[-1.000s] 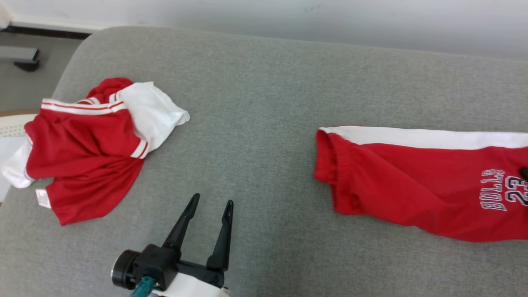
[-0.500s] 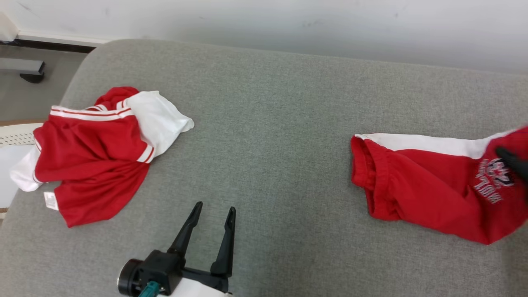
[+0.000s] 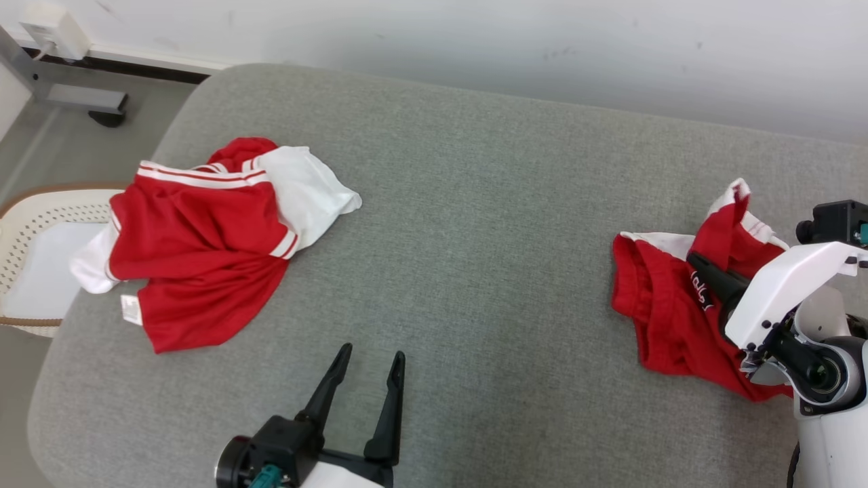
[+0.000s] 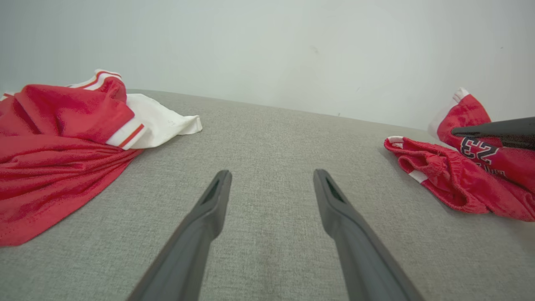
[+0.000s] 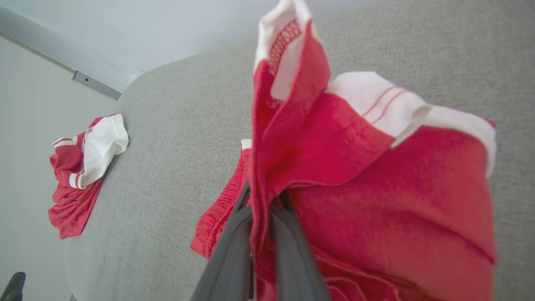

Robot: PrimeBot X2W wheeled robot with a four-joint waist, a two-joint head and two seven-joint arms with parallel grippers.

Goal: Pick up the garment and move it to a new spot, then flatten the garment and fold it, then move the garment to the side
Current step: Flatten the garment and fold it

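Where the right gripper point(image 5: 263, 201) pinches, red shorts point(image 5: 376, 200) bunch — soft folds.

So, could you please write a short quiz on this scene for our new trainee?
1. On which side of the grey cushion, the robot's left or right, does the crumpled jersey lie?
2. What is the right gripper shut on? A) the red shorts B) the jersey C) nothing
3. True or false: the left gripper is shut on the jersey.
Key: 1. The robot's left. 2. A. 3. False: its fingers stand open over bare cushion.
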